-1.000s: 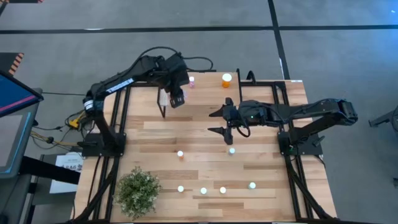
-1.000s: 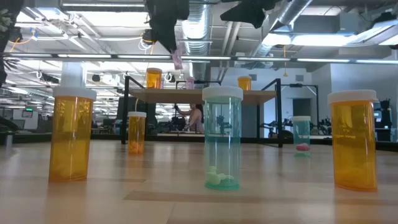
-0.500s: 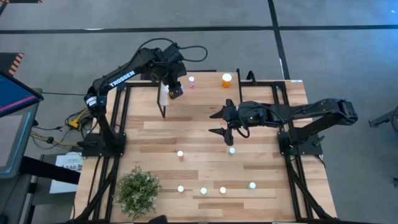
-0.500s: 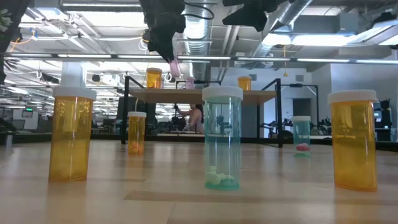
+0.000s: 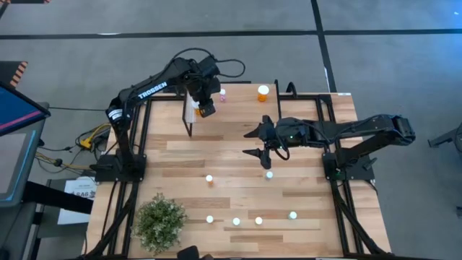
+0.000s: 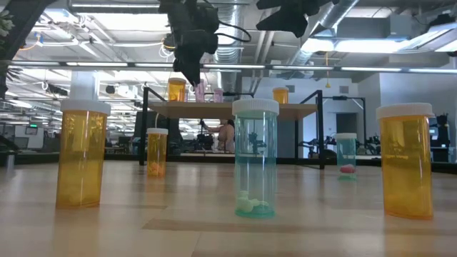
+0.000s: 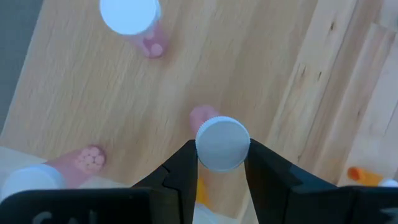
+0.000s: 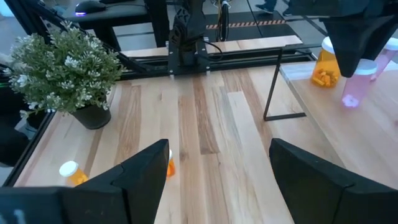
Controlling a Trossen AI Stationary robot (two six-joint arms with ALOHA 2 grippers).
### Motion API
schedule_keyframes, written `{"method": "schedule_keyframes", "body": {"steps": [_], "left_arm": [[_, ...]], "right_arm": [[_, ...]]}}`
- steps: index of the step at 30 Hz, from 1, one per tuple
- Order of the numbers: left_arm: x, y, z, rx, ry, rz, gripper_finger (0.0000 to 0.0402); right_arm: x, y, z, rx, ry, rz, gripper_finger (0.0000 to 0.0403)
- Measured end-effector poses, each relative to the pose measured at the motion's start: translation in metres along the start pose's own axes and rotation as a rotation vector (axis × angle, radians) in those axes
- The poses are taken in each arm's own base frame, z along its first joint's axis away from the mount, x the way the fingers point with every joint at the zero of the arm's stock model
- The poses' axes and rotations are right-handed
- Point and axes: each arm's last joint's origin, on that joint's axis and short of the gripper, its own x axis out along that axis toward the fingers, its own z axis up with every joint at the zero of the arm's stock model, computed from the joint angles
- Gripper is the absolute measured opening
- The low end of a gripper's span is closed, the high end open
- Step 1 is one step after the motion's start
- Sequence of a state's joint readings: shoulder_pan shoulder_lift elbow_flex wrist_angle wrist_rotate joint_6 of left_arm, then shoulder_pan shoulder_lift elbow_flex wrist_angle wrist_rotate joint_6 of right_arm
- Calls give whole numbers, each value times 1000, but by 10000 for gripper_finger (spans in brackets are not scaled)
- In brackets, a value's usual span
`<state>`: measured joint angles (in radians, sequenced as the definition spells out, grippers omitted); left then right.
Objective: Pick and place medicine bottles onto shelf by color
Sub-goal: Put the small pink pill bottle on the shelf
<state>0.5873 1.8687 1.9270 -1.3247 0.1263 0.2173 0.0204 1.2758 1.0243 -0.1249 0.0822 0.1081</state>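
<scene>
Left end effector [image 7: 221, 163] clamped on a pink bottle [image 7: 222, 142] above the light wood shelf [image 7: 261, 68]; ducted industrial ceiling behind.

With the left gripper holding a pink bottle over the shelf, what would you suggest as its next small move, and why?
Probably open the gripper to release it. The left gripper grips a pink bottle by its white cap above the shelf, near another pink bottle already standing there. In the low view its base appears set down, so it can be released now.
</scene>
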Motion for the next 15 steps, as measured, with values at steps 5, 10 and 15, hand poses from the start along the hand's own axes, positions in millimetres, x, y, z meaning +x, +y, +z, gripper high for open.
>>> {"method": "schedule_keyframes", "body": {"steps": [5,10,15], "left_arm": [[-1,3,-1,-10,2,3,114],[-1,4,0,-12,-6,5,129],[-1,4,0,-18,-6,5,135]], "right_arm": [[0,0,0,-1,4,0,302],[0,0,0,-1,4,0,302],[0,0,0,-1,4,0,302]]}}
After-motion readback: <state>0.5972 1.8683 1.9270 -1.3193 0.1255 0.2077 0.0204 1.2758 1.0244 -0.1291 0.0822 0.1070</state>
